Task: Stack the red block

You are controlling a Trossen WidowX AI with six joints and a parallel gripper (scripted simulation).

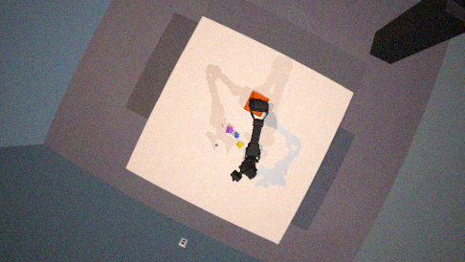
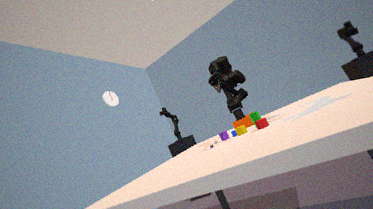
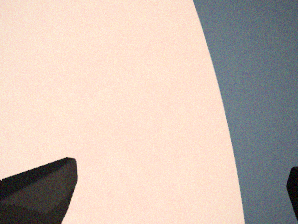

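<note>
The red block (image 2: pixel 261 124) sits on the table in the exterior view, in front of the green tower (image 2: pixel 255 116). The green tower stands upright behind it, its lower part partly covered; how many blocks it has cannot be told. In the top view neither shows, with the arm over that part of the table. My gripper (image 3: pixel 188 176) is open and empty, its two fingers wide apart in the wrist view. It is high above the table, and the wrist view shows only table top and its edge, with no block between the fingers.
A purple block (image 1: pixel 229 129) (image 2: pixel 224 135), a blue block (image 1: pixel 236 135) (image 2: pixel 234 134) and a yellow block (image 1: pixel 240 144) (image 2: pixel 241 130) stand in a loose row near the arm. The orange base (image 1: pixel 249 106) (image 2: pixel 239 124) is under the arm. Small bits (image 1: pixel 216 144) lie beyond the purple block.
</note>
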